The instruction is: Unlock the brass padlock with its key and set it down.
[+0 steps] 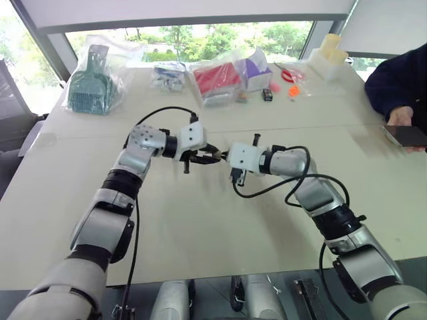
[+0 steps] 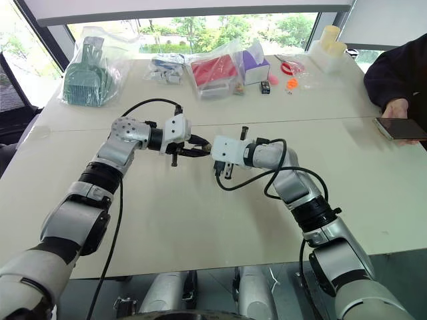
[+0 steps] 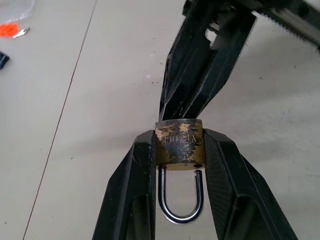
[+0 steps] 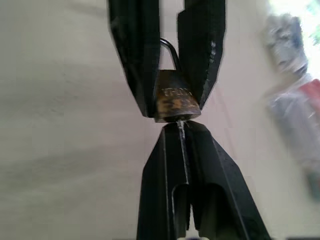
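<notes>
1. Your left claw [image 3: 179,150] pinches the small yellow-brass padlock [image 3: 180,143] by the two sides of its tarnished block body, held in the air above the pale worktop [image 1: 220,233].
2. The padlock's thin silver shackle loop [image 3: 181,212] points back between the left claw's black fingers [image 3: 136,190], and one shackle leg is out of the body.
3. Your right claw [image 4: 182,131] is pressed together, its tips meeting the keyhole end of the padlock head-on.
4. In the right wrist view a thin silvery key [image 4: 182,134] shows as a sliver clamped between those fingers, running into the bottom of the padlock. How deep it sits you cannot tell.
5. From the head camera, the two claws meet tip to tip over the middle of the worktop, left claw pointing toward the right one.
6. Along the far edge of the worktop lie several containers:
   - a clear plastic bag [image 1: 113,63] holding a teal-green comb-like plastic tool [image 1: 90,90];
   - a small clear packet [image 1: 168,75] of pale bluish items, too small to name;
   - a clear bag [image 1: 220,83] with a red folded item [image 1: 217,77] inside;
   - a purple-and-white box [image 1: 257,70] just beside that bag.
7. Near the box lie small dark and orange trinkets [image 1: 280,92], loose on the surface, and a pale yellowish container [image 1: 330,57] stands at the far right corner.
8. A person's hand [image 1: 400,119] in a dark sleeve holds a dark phone at the right edge.
</notes>
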